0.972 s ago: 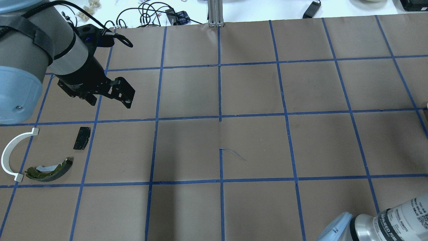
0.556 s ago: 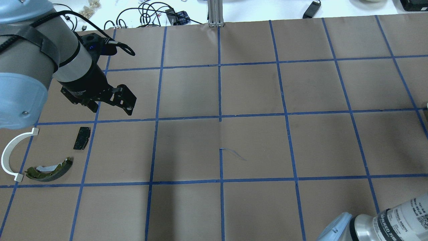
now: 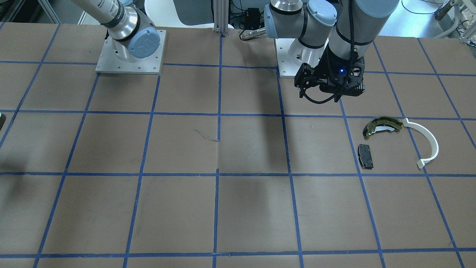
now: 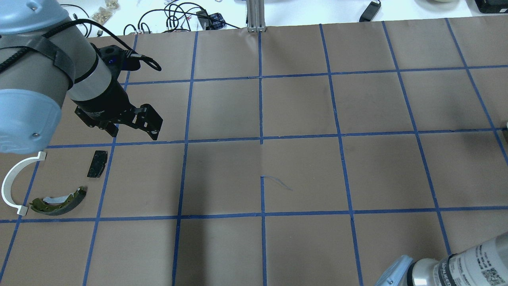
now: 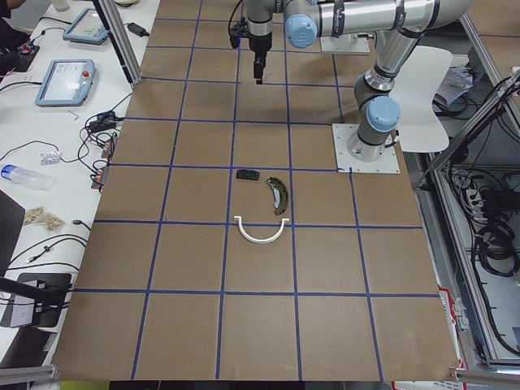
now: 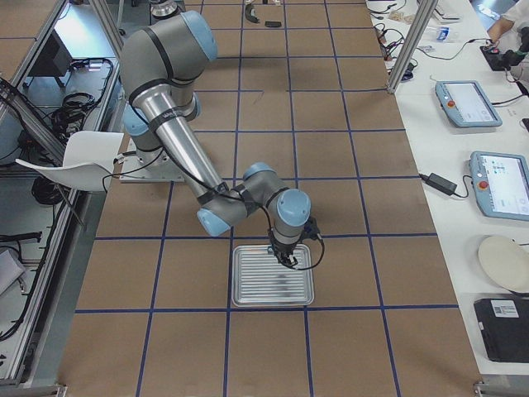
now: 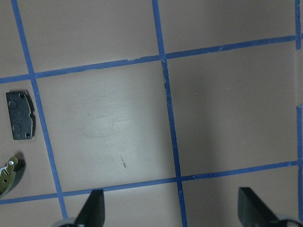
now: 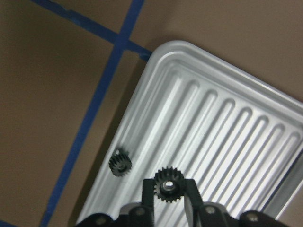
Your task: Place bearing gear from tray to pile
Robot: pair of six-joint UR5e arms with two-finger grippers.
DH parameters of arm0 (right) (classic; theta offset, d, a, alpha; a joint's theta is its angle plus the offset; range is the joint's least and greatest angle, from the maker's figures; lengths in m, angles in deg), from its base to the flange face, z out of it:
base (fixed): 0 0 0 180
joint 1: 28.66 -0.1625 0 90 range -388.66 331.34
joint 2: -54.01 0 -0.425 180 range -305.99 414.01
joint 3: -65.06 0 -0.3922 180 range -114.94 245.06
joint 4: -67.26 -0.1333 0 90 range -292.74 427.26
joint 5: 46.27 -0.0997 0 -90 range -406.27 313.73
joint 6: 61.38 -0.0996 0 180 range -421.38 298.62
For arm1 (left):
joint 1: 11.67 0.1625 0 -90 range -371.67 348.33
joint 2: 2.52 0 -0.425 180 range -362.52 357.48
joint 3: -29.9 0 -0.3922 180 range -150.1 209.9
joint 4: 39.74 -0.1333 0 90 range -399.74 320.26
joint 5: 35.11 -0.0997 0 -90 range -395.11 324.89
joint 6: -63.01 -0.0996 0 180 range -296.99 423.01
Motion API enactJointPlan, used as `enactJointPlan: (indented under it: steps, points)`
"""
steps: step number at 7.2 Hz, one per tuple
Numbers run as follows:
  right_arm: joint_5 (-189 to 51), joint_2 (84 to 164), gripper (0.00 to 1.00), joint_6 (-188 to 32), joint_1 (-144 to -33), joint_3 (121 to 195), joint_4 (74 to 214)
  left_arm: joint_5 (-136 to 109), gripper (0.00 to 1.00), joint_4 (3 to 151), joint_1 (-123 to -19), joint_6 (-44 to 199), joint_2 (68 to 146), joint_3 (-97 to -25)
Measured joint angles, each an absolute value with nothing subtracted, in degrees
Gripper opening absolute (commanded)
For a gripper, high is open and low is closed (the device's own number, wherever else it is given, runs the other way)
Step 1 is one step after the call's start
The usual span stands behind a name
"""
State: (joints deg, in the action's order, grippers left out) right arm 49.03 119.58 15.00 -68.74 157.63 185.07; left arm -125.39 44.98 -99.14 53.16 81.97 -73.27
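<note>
- Pile [image 3: 365, 156], far left of counter [image 4: 301, 171]: white arc [image 4: 4, 186], brake shoe [image 4: 63, 207], black pad [image 4: 97, 163], near one another but not touching.
- Left hand [image 4: 131, 131]: released, fingers spread wide and empty, hovering just beyond the pad.
- Right hand [image 8: 169, 189]: grasping bearing gear [image 8: 169, 183] over tray [image 8: 227, 118]; second gear [image 8: 120, 163] lies beside it near the tray's edge.

A robotics lab. Arm base plates [image 3: 111, 65] are bolted to a table [image 3: 253, 212] gridded in blue tape [image 3: 216, 208]; teach pendants [image 6: 469, 103] and tangled cables [image 4: 174, 16] lie on a white bench [image 6: 430, 132]
</note>
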Motion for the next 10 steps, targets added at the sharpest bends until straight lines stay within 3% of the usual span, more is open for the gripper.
enactJointPlan:
  steps: [4,10]
  points:
    - [49.27,130.99,0.00,-21.08,-93.11,161.88,174.79,-125.37,1.00,43.15,-98.97,53.16,82.70,-73.35]
    - [37.61,126.81,0.00,-81.03,-131.12,162.10,176.21,-128.64,1.00,42.84,-98.21,53.85,82.73,-75.68]
